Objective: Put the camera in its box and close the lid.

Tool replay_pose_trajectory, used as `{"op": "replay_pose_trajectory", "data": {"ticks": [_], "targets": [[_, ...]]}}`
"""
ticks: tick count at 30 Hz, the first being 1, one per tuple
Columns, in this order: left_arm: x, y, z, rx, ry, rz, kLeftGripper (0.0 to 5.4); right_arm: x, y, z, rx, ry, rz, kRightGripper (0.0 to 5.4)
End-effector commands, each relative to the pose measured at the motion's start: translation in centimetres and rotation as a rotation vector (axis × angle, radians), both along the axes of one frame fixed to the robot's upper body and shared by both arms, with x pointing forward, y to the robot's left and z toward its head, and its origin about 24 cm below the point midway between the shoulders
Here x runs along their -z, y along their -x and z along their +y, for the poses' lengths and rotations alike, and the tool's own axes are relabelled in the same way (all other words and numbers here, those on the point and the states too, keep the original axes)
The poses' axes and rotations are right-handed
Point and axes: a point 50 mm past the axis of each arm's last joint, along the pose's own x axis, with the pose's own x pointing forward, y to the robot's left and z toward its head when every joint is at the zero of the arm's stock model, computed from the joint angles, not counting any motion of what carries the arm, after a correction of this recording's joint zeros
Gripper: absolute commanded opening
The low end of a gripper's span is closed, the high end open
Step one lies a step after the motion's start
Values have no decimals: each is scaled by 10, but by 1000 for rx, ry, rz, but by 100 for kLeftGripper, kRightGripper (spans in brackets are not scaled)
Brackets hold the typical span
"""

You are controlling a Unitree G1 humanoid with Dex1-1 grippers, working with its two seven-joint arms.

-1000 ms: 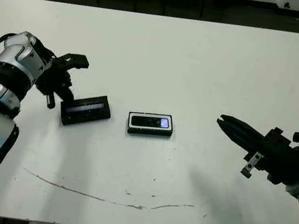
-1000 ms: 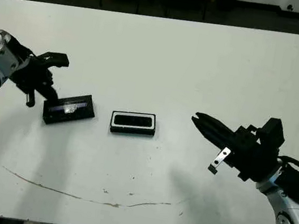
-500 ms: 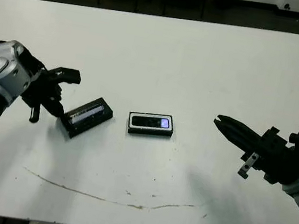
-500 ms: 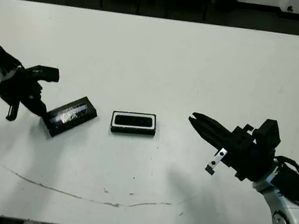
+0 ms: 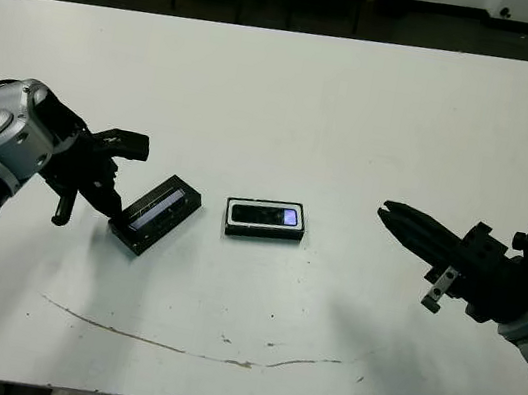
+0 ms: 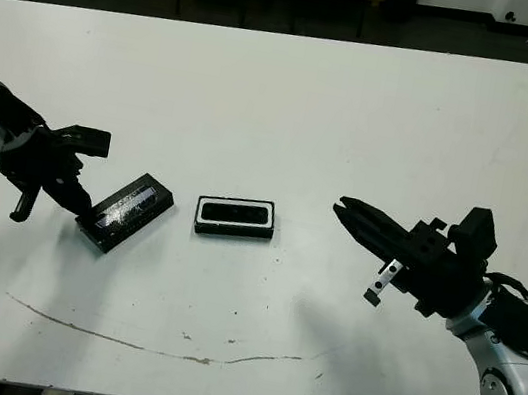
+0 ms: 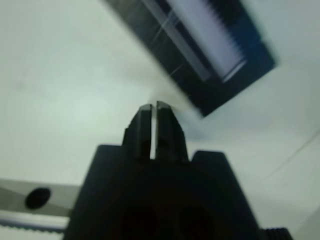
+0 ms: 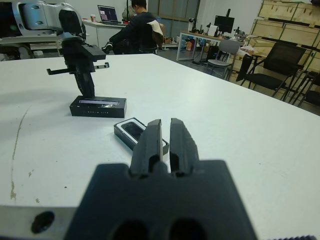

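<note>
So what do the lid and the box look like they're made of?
Lid: probably rigid card or plastic, matte black, with a glossy pale strip that catches the light. Box: black outer wall, matte white lining, likely card or foam; the pictures cannot settle which.

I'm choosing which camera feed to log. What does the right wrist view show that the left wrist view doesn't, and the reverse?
Only the right wrist view shows the white-lined black box holding the slim black camera, the left gripper, and a seated person beyond the white table. Only the left wrist view shows a blurred close-up of the lid. Both show the flat black lid with its pale strip.
</note>
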Motion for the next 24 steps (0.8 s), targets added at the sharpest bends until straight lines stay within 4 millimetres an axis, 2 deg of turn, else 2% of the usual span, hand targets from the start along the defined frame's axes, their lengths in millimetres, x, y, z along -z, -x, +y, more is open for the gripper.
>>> {"op": "replay_pose_trajectory", "data": {"ticks": [1, 6, 8, 11, 14, 16, 20, 22, 24], "targets": [[14, 9, 21, -52, -91, -35, 0, 1, 1, 1, 3, 21, 4, 1], [-2, 12, 37, -96, -187, -366, 0, 2, 2, 2, 6, 37, -19, 1], [-8, 17, 41, -161, -170, -505, 0, 3, 2, 2, -5, 21, -26, 1], [-18, 31, 39, -296, 28, -705, 0, 4, 2, 2, -11, 18, -29, 1], [-26, 48, 28, -405, 340, -832, 0, 4, 3, 1, 2, 32, -28, 1], [-31, 58, 19, -455, 472, -890, 0, 5, 2, 1, 2, 39, -42, 1], [-41, 77, -4, -560, 659, -968, 0, 6, 1, -1, 10, 69, -41, 1], [-41, 83, -16, -660, 817, -948, 0, 6, 1, -1, 18, 49, -5, 1], [-42, 88, -29, -678, 939, -939, 9, 8, 0, -2, 27, 23, 22, 0]]}}
